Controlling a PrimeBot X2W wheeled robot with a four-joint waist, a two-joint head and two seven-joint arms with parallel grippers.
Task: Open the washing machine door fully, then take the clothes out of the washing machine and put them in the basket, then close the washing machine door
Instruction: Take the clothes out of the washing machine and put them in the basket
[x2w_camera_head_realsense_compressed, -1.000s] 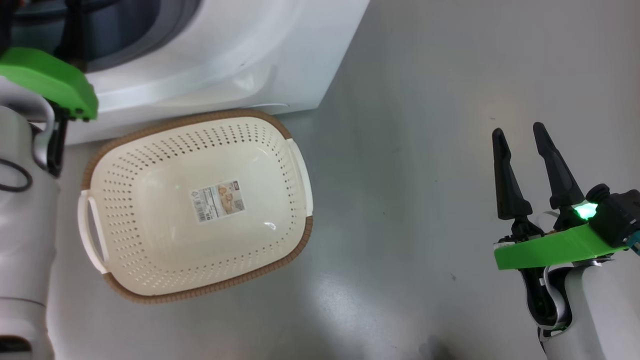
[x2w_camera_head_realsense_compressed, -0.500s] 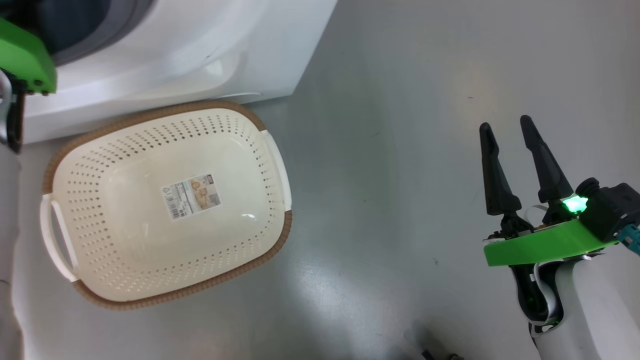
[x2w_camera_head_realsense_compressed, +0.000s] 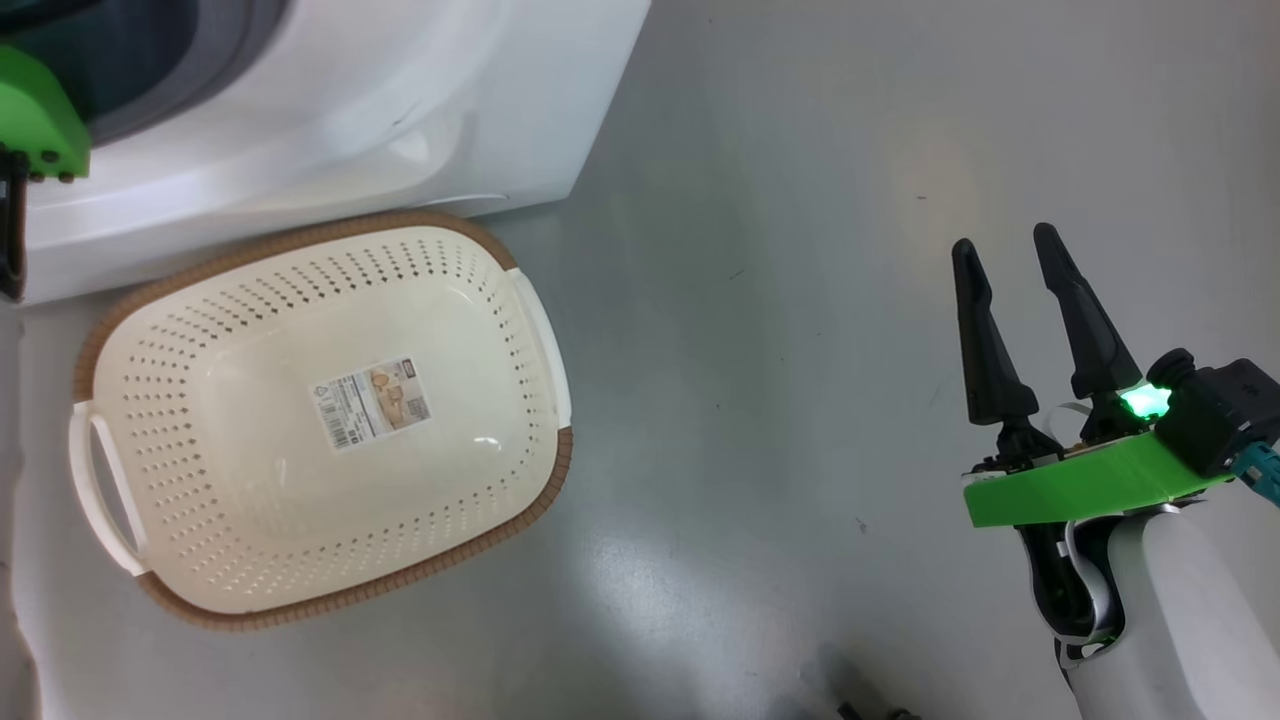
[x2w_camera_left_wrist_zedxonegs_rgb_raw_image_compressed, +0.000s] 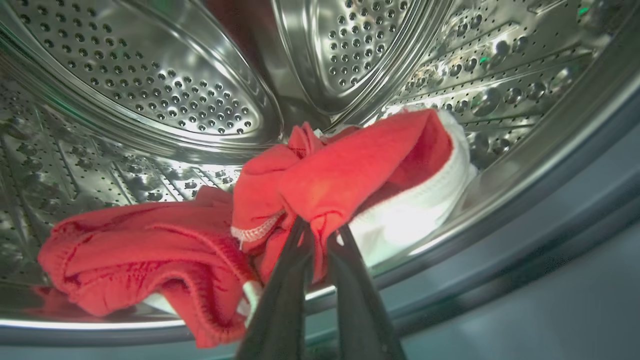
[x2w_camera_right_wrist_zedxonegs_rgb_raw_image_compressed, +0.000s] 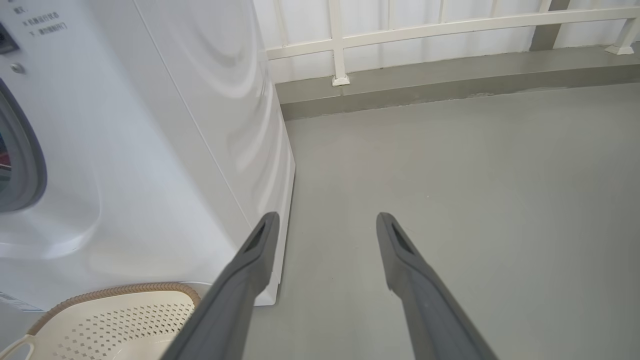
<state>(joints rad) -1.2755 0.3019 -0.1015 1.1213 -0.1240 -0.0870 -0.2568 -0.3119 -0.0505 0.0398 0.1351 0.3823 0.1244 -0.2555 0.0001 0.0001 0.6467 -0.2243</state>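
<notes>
The first step looks done. The left gripper is inside the steel drum of the washing machine, so the washing machine door must be open, though I cannot tell how wide. The second step is only at its beginning. The clothes lie low in the drum, near its front edge, as a red heap with a white panel on one side and a second red fold beside it. The two dark fingers of the left gripper are pressed together on a fold of the red fabric in the middle of the heap. To my judgement this is a grip ready for pulling, but nothing is lifted out yet. The basket stands on the grey floor just beside the foot of the machine, and it is empty; its sticker on the bottom is plainly visible. The right gripper hovers over the bare floor, well apart from the basket, with its fingers spread and nothing between them. What is left is therefore most of the work: to draw the clothes out, to drop them in the basket – perhaps in more than one trip, because the heap seems to be two pieces – and then to close the door.
</notes>
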